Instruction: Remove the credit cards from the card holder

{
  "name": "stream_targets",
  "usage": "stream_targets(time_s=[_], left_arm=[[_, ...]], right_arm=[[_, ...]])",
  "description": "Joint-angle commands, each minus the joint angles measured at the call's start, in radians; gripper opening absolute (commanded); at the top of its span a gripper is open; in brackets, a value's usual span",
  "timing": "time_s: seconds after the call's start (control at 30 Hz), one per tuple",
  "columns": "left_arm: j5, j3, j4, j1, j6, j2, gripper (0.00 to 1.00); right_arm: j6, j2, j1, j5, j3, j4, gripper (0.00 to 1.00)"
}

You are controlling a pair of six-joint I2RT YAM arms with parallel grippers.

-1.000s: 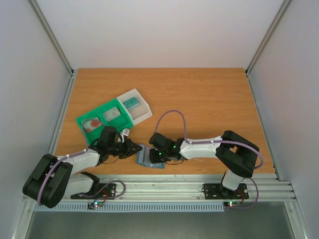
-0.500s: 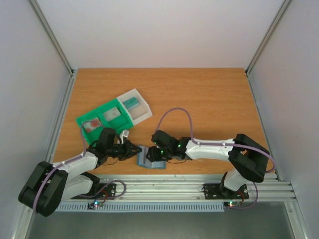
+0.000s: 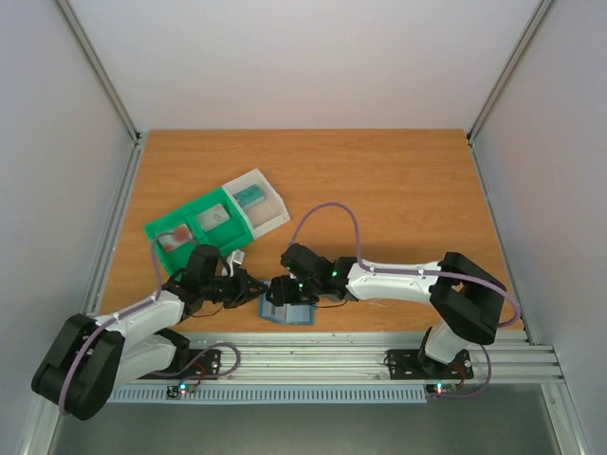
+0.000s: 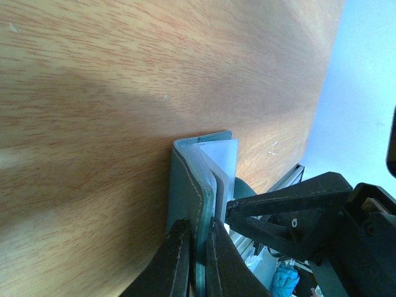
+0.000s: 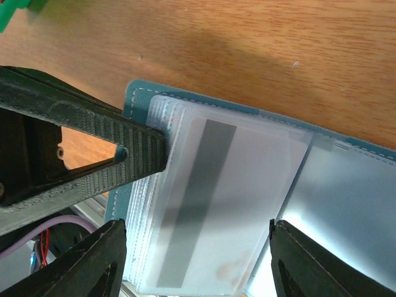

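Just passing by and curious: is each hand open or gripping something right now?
Left hand: closed, pinching the edge of the wallet.
Right hand: open, holding nothing.

- Top external: I look down from above and behind the arm bases, far enough back to take in the whole table (image 3: 379,180). The bases sit at 6 o'clock, and the card holder (image 3: 287,311) lies just above them.
- Left wrist: close in, skimming low across the wood, with the left gripper (image 4: 195,226) entering at 6 o'clock.
- Right wrist: closer still, looking steeply down, with the right gripper (image 5: 198,244) showing fingers at 7 and 5 o'clock.
- All three views share the card holder, and each wrist view also catches the other gripper.
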Motion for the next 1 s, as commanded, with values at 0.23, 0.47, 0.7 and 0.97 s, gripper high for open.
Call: stream_targets(time_s=[0.23, 0.47, 0.7, 0.97], left_arm=[[-0.007, 0.025, -0.002, -0.005, 0.017, -0.031, 0.0], [-0.01, 0.025, -0.008, -0.005, 0.019, -0.037, 0.0], [-0.014, 0.026, -0.015, -0.006, 0.024, -0.034, 0.0], [-0.024, 0.029, -0.046, -0.005, 0.04, -0.039, 0.0]], right_arm=[[0.015, 0.056, 0.012, -0.006, 0.047, -0.038, 0.65], [0.013, 0.063, 0.012, 0.01, 0.058, -0.069, 0.65], [0.0, 0.04, 0.012, 0.062, 0.045, -0.127, 0.61], [-0.009, -0.05, 0.012, 0.177, -0.016, -0.209, 0.48]])
